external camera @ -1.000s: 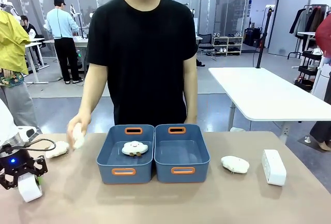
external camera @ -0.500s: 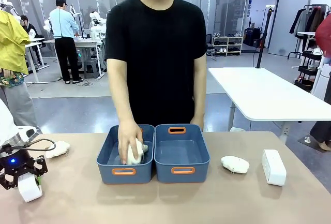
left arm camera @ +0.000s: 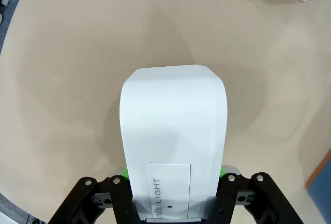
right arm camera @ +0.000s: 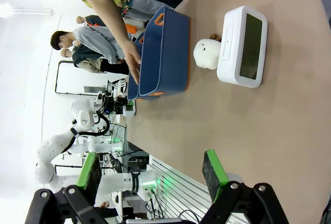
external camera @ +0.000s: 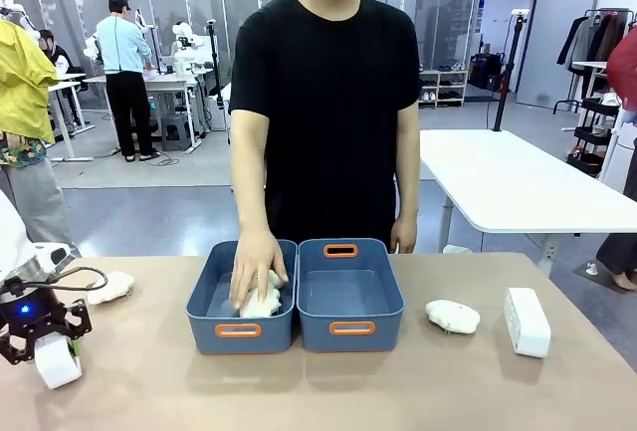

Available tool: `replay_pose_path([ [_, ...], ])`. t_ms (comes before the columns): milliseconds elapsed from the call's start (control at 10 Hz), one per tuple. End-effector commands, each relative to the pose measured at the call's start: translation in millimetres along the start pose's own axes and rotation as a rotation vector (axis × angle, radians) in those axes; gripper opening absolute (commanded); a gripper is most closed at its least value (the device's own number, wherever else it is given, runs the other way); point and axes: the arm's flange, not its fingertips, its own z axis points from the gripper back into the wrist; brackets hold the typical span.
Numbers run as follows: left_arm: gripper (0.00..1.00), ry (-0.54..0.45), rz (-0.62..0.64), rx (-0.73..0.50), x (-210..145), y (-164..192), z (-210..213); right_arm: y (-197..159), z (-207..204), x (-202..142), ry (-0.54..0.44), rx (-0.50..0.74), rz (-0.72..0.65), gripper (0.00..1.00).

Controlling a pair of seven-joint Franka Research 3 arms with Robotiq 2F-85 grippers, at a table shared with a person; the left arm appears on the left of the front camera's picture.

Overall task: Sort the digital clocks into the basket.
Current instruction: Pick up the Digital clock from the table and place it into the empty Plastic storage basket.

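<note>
One white digital clock (left arm camera: pixel 173 151) stands clamped between my left gripper's (left arm camera: pixel 176 203) fingers, just above the table at its near left corner (external camera: pixel 57 359). The other digital clock (external camera: pixel 526 322) stands on the table at the far right, and the right wrist view shows it with its screen facing the camera, well ahead of my open, empty right gripper (right arm camera: pixel 151 175). Two blue-grey baskets stand side by side mid-table. Nothing lies in the right basket (external camera: pixel 350 297). The left basket (external camera: pixel 214 297) holds white cloud toys (external camera: pixel 261 302) under the person's hand (external camera: pixel 257 267).
A cloud toy (external camera: pixel 452 316) lies between the right basket and the far-right clock. Another cloud toy (external camera: pixel 109 286) sits at the left, beyond my left gripper. The person stands at the far edge behind the baskets.
The person's hand carried a cloud toy from the table's left side into the left basket and now rests on the toys there. Both arms have stayed still.
</note>
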Motion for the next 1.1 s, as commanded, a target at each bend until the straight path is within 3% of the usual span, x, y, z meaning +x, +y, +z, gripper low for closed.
replay_pose_path([
  [0, 0.03, 0.0, 0.001, 0.001, 0, 0, -1, 1, 1, 0, 0.004, -0.001, 0.005, 1.0],
  [100, 0.03, 0.0, 0.001, 0.001, 0, 0, -1, 1, 1, 0, 0.004, -0.001, 0.005, 1.0],
  [200, 0.53, 0.0, 0.0, 0.0, 0, 0, 0, 1, 1, 0, 0.004, -0.001, 0.005, 1.0],
  [400, 0.53, -0.046, -0.14, -0.052, -9, 8, 78, 1, 1, 0, 0.004, -0.001, 0.005, 1.0],
  [600, 0.53, -0.118, -0.24, -0.128, -22, -13, 163, 1, 1, 0, 0.004, -0.001, 0.005, 1.0],
  [700, 0.53, -0.123, -0.304, -0.16, -32, -35, 194, 1, 1, 0, 0.004, -0.001, 0.005, 1.0],
  [1000, 0.53, -0.132, -0.549, -0.247, -73, -161, 237, 1, 1, 0, 0.004, -0.001, 0.005, 1.0],
])
